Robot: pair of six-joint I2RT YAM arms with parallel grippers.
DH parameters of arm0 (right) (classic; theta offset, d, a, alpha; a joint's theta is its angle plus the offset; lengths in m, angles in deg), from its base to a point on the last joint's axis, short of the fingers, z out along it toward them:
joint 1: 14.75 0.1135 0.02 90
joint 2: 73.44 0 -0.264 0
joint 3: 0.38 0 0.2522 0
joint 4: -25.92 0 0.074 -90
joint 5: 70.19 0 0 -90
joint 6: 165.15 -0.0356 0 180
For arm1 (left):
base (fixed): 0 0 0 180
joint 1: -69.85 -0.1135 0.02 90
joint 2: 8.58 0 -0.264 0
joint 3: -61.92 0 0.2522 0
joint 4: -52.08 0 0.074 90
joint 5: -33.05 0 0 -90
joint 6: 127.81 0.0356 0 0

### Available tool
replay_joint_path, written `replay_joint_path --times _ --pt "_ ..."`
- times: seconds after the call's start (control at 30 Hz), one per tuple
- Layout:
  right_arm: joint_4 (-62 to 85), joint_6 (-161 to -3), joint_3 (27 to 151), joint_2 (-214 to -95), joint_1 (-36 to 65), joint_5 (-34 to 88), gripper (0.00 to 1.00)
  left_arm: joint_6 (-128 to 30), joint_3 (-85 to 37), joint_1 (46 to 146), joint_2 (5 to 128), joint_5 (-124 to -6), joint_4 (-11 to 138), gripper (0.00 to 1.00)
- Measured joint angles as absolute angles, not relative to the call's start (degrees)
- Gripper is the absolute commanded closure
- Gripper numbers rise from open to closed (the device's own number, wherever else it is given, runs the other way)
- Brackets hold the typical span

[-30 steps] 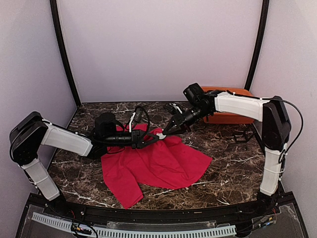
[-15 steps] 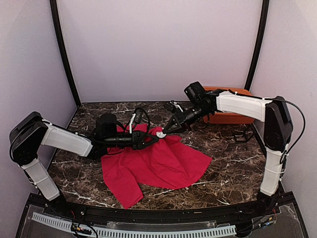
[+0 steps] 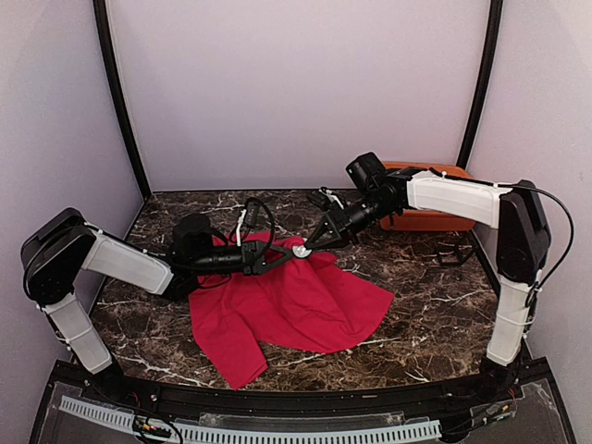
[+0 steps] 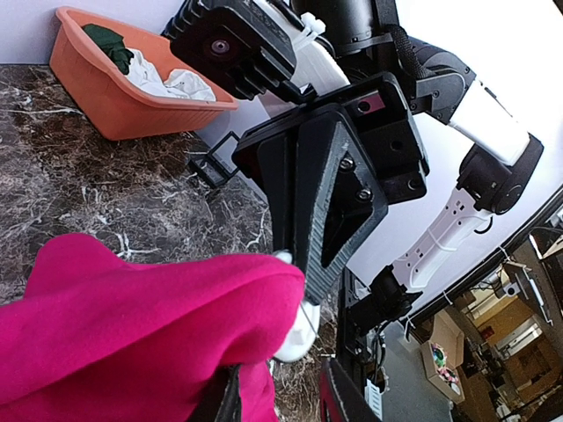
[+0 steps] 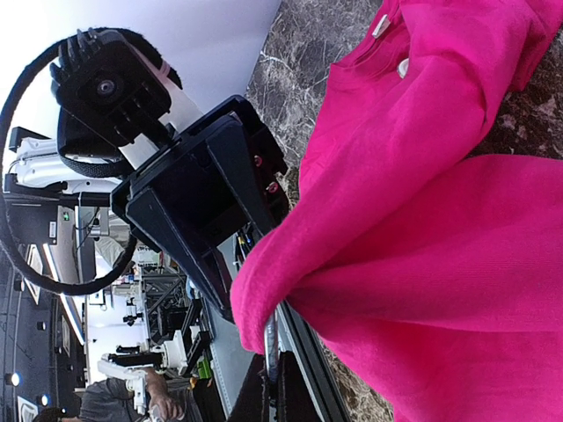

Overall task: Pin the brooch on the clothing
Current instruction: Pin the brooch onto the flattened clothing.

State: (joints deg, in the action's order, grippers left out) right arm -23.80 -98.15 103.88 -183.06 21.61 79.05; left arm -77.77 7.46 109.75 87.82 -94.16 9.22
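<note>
Two grippers, one raised fold

Nearest me, the red T-shirt (image 3: 296, 310) lies spread on the table (image 3: 425, 305), with one sleeve reaching toward the front edge. Further in, at the shirt's far side, my left gripper (image 3: 268, 257) is closed narrow on a fold of it and holds a ridge of cloth up off the marble. The left wrist view shows red fabric bunched between its jaws.

Just beyond, my right gripper (image 3: 306, 247) comes in from the opposite side with its jaws fully closed. The brooch (image 3: 300, 252), a small pale disc, sits at its tip against or just beside the crest of that fold. I judge the brooch is held there, though the pinch itself is mostly hidden.

Far back by the wall, an orange basket (image 3: 425, 219) holds a green garment (image 4: 110, 44) and a white garment (image 4: 171, 83), well apart from the work.

- **Pin angle:** The pin is thin and I cannot tell how it is angled. If it meets the cloth flat, it could skid over the ridge instead of piercing.
- **Losing the fold:** The left pinch is small, so a hard push may drag the fold out of it.
- **Collision:** The two grippers are nearly touching, and a slight overshoot could knock them together and twist or drop the brooch.
</note>
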Motion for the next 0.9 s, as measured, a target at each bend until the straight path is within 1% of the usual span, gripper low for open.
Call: replay_joint_path --times 0.3,0.9 --pt "-23.83 -98.11 103.88 -183.04 21.74 79.18 1.0 -82.05 7.32 109.48 91.6 -95.54 4.0 0.71" --pt "-23.65 -97.91 103.36 -183.04 22.2 79.18 1.0 -86.91 6.93 108.3 94.29 -97.27 -3.28 0.7"
